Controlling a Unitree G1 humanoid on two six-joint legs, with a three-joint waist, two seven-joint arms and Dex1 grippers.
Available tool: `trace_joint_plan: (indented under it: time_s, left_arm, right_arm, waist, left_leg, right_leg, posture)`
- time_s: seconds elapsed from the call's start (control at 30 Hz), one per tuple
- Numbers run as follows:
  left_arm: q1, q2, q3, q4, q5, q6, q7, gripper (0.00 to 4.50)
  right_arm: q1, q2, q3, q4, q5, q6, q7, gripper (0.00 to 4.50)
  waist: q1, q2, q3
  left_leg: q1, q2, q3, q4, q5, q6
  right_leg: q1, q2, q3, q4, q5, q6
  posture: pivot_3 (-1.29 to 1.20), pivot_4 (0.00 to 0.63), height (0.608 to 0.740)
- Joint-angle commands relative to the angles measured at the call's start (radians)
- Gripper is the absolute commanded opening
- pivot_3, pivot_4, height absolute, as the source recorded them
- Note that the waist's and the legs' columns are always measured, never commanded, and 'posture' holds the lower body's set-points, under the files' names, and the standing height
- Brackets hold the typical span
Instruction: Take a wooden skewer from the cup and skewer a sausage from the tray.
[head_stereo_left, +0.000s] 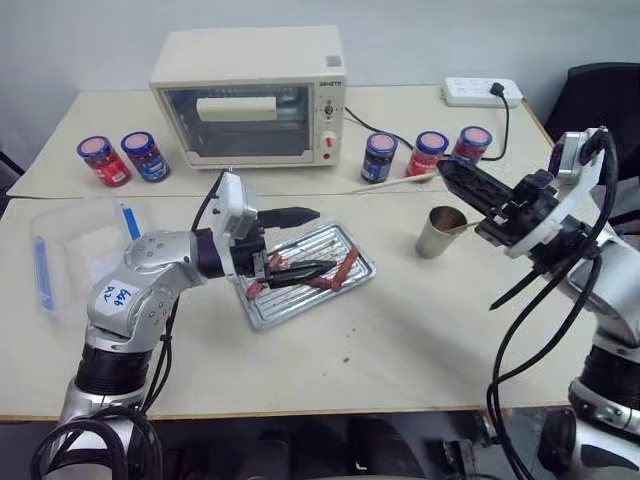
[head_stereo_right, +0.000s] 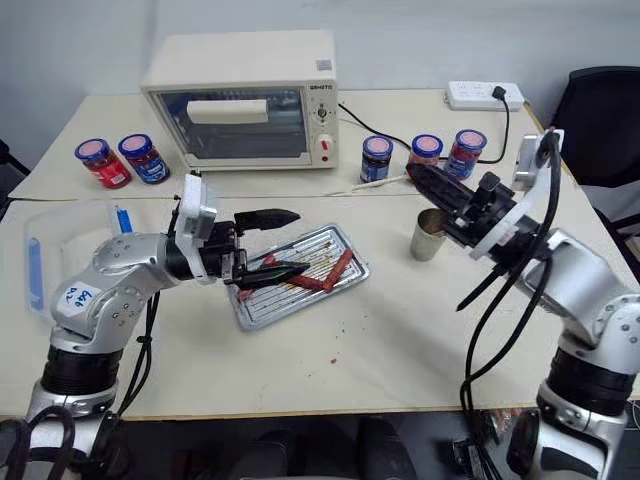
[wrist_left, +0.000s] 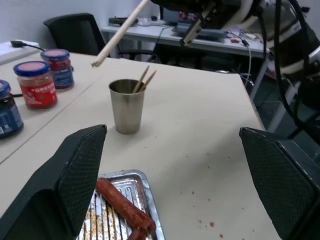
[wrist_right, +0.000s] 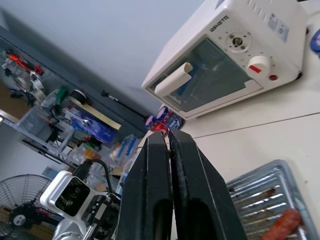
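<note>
Left eye view has my left pincer (head_stereo_left: 300, 240) hanging just over the tray (head_stereo_left: 357, 250) at mid-worktop, its two black fingers spread wide with nothing between them. I count sausages (head_stereo_left: 345, 270) lying on the tray's ribbed floor, partly behind those fingers. My right pincer (head_stereo_left: 447, 170) sits out to the right, above the cup (head_stereo_left: 438, 233), with its fingers pressed together on a wooden skewer (head_stereo_left: 400, 181) that juts out leftward toward the jars (head_stereo_left: 380, 157). From the left wrist view I see more sticks (wrist_left: 145, 79) standing in the cup, which rests on the worktop (head_stereo_left: 420, 330) to the right of the tray, apart from it. A white toaster oven (head_stereo_left: 250, 95) stands at the far side.
</note>
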Motion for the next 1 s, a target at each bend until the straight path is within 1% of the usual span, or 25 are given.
trace_joint_plan:
  time_s: [0.03, 0.13, 0.23, 0.37, 0.47, 0.5, 0.6, 0.7, 1.0]
  left_arm:
    - [-0.024, -0.025, 0.025, -0.006, -0.002, -0.029, 0.029, 4.50]
    - [-0.024, -0.043, 0.019, 0.011, 0.005, -0.044, 0.032, 4.50]
    - [-0.036, -0.063, 0.019, 0.019, -0.003, -0.049, 0.032, 4.50]
    - [-0.052, -0.072, 0.021, 0.027, -0.014, -0.049, 0.016, 3.78]
    - [-0.064, -0.065, 0.009, 0.039, -0.004, -0.053, -0.007, 3.00]
    - [-0.068, -0.063, 0.004, 0.041, -0.001, -0.053, -0.012, 2.82]
    - [-0.075, -0.064, -0.004, 0.040, -0.002, -0.047, -0.024, 2.82]
    - [-0.077, -0.065, -0.013, 0.031, -0.013, -0.040, -0.047, 2.82]
    - [-0.071, -0.096, -0.034, 0.017, -0.018, -0.038, -0.056, 2.82]
  right_arm:
    - [0.026, 0.020, 0.021, -0.082, 0.024, -0.040, -0.010, 0.02]
    - [0.040, 0.029, 0.032, -0.103, 0.024, -0.052, 0.011, 0.02]
    - [0.061, 0.002, 0.045, -0.112, 0.024, -0.038, 0.061, 0.02]
    - [0.081, -0.016, 0.064, -0.120, 0.024, -0.037, 0.117, 0.00]
    - [0.104, -0.050, 0.081, -0.132, 0.024, -0.026, 0.180, 0.00]
    - [0.110, -0.060, 0.085, -0.133, 0.024, -0.024, 0.196, 0.00]
    - [0.122, -0.082, 0.095, -0.134, 0.024, -0.031, 0.225, 0.00]
    - [0.126, -0.083, 0.106, -0.132, 0.024, -0.039, 0.231, 0.00]
    - [0.114, -0.054, 0.132, -0.136, 0.024, -0.062, 0.222, 0.00]
  waist:
    - [-0.001, 0.000, 0.000]
    - [-0.002, 0.000, 0.000]
    - [-0.003, 0.000, 0.000]
    - [-0.003, 0.000, 0.000]
    - [-0.003, 0.000, 0.000]
    - [-0.003, 0.000, 0.000]
    - [-0.002, 0.000, 0.000]
    - [-0.002, 0.000, 0.000]
    - [-0.002, 0.000, 0.000]
  left_leg:
    - [0.000, 0.000, 0.000, 0.000, 0.000, 0.000]
    - [0.000, 0.000, 0.000, 0.000, 0.000, 0.000]
    - [0.000, 0.000, 0.000, 0.000, 0.000, 0.000]
    - [0.000, 0.000, 0.000, 0.000, 0.000, 0.000]
    - [0.000, 0.000, 0.001, 0.000, 0.000, 0.000]
    - [0.000, 0.000, 0.001, 0.000, 0.000, 0.000]
    - [0.000, 0.000, 0.000, 0.000, 0.000, 0.000]
    - [0.000, 0.000, 0.000, 0.000, 0.000, 0.000]
    - [0.000, 0.000, 0.000, 0.000, 0.000, 0.000]
  right_leg:
    - [0.000, 0.000, 0.000, 0.000, 0.000, 0.000]
    - [0.000, 0.000, 0.000, 0.000, 0.000, 0.000]
    - [0.000, 0.000, 0.000, 0.000, 0.000, 0.000]
    - [0.000, 0.000, 0.000, 0.000, 0.000, 0.000]
    - [0.000, 0.000, 0.001, 0.000, 0.000, 0.000]
    - [0.000, 0.000, 0.001, 0.000, 0.000, 0.000]
    - [0.000, 0.000, 0.000, 0.000, 0.000, 0.000]
    - [0.000, 0.000, 0.001, 0.000, 0.000, 0.000]
    - [0.000, 0.000, 0.001, -0.001, 0.000, 0.000]
  posture:
    - [0.00, 0.150, 0.740]
    - [0.00, 0.150, 0.740]
    - [0.00, 0.150, 0.740]
    - [0.00, 0.150, 0.740]
    - [0.00, 0.150, 0.740]
    - [0.00, 0.150, 0.740]
    - [0.00, 0.150, 0.740]
    - [0.00, 0.150, 0.740]
    - [0.00, 0.150, 0.740]
